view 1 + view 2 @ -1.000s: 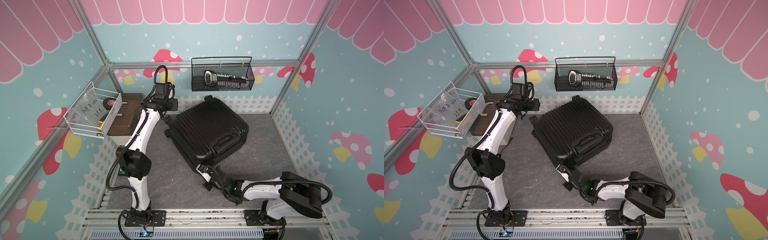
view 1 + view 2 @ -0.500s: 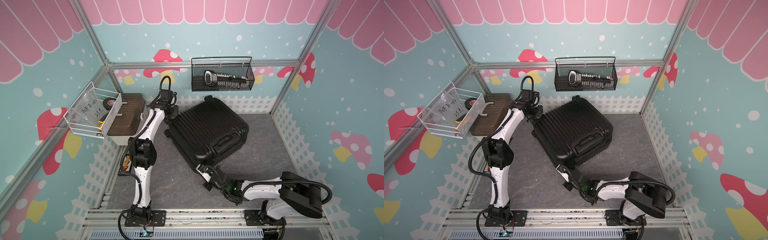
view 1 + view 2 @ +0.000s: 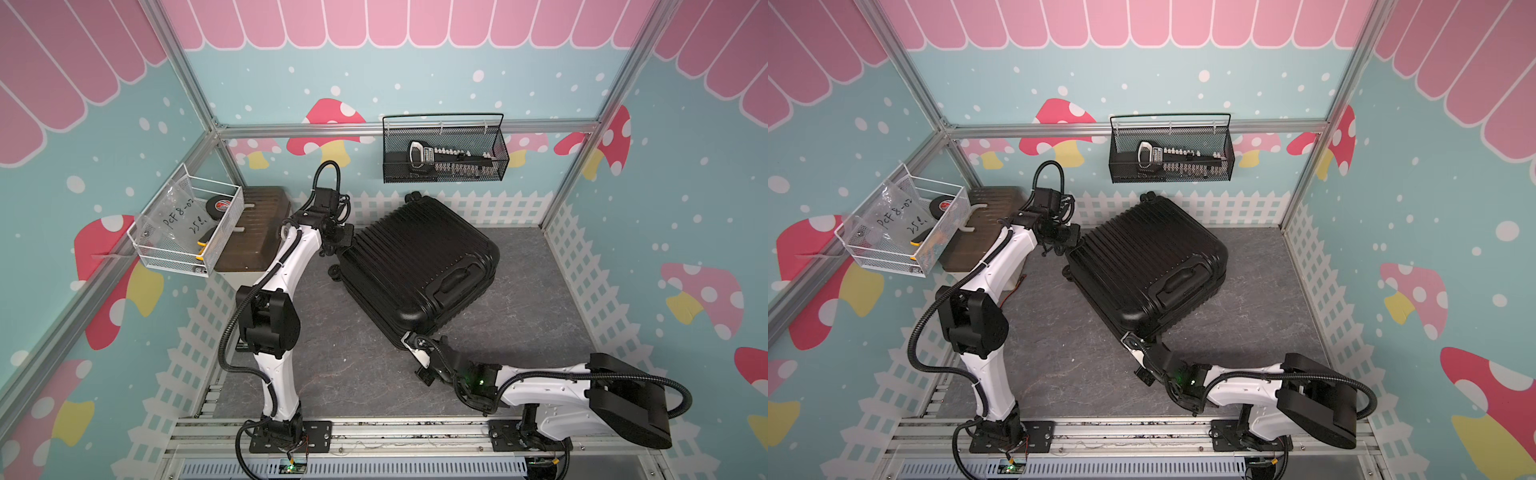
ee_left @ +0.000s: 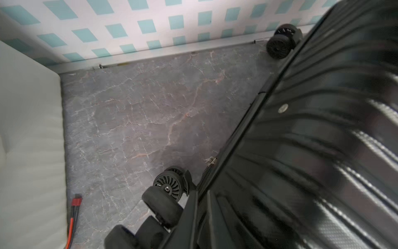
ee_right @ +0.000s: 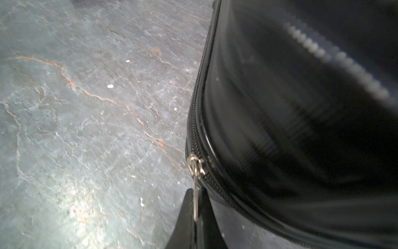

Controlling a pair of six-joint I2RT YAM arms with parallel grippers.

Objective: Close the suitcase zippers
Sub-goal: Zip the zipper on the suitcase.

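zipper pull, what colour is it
Zipper pull is silver, best seen in the right wrist view.

I see black mesh basket (image 3: 444,176) upper centre on back wall, white wire basket (image 3: 227,227) with tape roll (image 3: 220,205) centre-left, brown-lidded box (image 3: 255,232) just right of it

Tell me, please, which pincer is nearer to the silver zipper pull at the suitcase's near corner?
Right. The right pincer is clamped on the zipper pull; the left pincer is at the far, wheeled corner of the suitcase.
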